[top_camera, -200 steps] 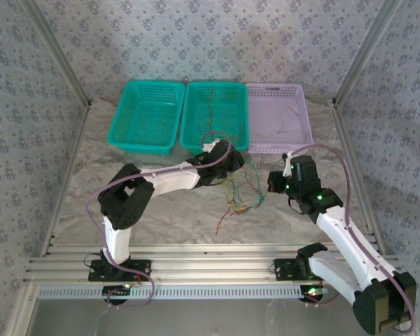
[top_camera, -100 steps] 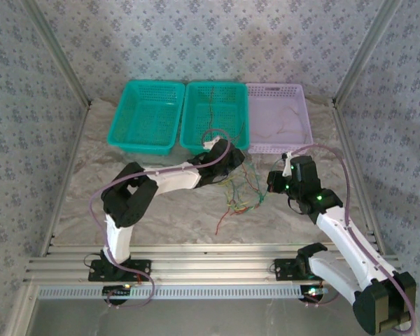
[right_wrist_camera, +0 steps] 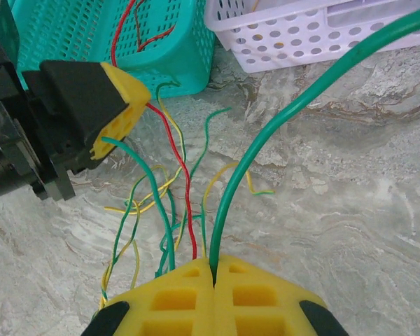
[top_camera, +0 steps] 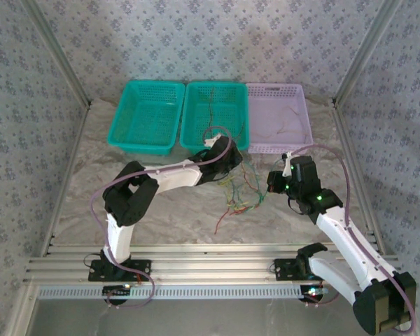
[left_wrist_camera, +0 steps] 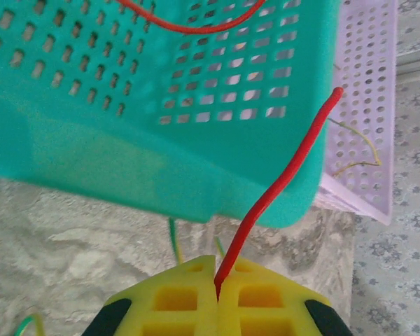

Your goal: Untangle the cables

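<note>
Change: your left claw (left_wrist_camera: 217, 280) has just gone from spread to pressed together. It now pinches a thin red wire (left_wrist_camera: 280, 185) that rises toward the near wall of the middle teal plastic mesh basket (left_wrist_camera: 196, 105). Your right claw (right_wrist_camera: 213, 269) is unchanged, pressed together on a thin green wire (right_wrist_camera: 266, 140).

My read: each claw holds one strand of a different colour, so you're set to draw them apart. Nothing looks separated yet.

The tangle of thin red, orange, yellow and green wires (top_camera: 241, 190) lies mid-counter between the two claws, just in front of the teal basket, toward the far edge. One loose red strand trails toward the near edge.

Views:
- **Top view:** gives the layout, with both arms and the baskets along the far edge. A few wires are in the teal basket and pale strands in the lilac plastic basket (top_camera: 274, 85). It's too coarse to show either grip.
- **Left wrist view:** confirms the red pinch, with the wire's free end up against the basket.
- **Right wrist view:** confirms the green pinch. It also shows the left claw side-on and the red, yellow and green strands crossing on the counter between you.
</note>
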Robot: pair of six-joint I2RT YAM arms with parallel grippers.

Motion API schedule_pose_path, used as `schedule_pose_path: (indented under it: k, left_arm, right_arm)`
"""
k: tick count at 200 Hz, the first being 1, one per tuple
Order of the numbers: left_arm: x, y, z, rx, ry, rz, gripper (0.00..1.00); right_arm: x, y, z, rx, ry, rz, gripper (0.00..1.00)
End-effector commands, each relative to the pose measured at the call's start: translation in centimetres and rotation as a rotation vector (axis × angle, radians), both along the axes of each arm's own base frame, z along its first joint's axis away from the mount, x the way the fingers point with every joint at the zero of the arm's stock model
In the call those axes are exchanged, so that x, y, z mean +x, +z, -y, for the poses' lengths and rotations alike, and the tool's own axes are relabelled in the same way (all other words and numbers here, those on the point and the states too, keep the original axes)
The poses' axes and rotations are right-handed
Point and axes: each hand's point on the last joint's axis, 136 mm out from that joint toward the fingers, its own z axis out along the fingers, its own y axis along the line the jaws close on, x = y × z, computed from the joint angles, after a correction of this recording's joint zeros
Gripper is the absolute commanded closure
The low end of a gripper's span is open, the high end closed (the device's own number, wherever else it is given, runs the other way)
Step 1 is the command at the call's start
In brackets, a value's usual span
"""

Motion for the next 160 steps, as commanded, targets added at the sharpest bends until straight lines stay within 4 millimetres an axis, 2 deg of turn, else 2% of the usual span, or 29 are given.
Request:
schedule_pose_path:
  k: [1, 33, 80, 125, 160]
  left_arm:
    - [0.0, 3.8, 0.0, -0.024, -0.018, 0.050, 1.00]
    - [-1.2, 7.1, -1.4, -0.019, -0.028, 0.088, 1.00]
    - [-3.7, 12.0, -5.8, 0.052, -0.028, 0.164, 1.00]
    - [-5.9, 15.2, -11.7, 0.151, -0.003, 0.207, 1.00]
    - [-7.5, 16.6, -18.5, 0.237, 0.060, 0.211, 1.00]
  right_arm:
    - [0.0, 0.1, 0.4, -0.018, -0.022, 0.015, 1.00]
    - [0.2, -0.6, 1.4, -0.043, -0.079, -0.006, 1.00]
    - [0.9, -1.8, 2.9, -0.060, -0.169, -0.046, 1.00]
    - [2.0, -2.3, 4.0, -0.049, -0.241, -0.056, 1.00]
    - [2.7, -2.8, 4.7, -0.058, -0.272, -0.066, 1.00]
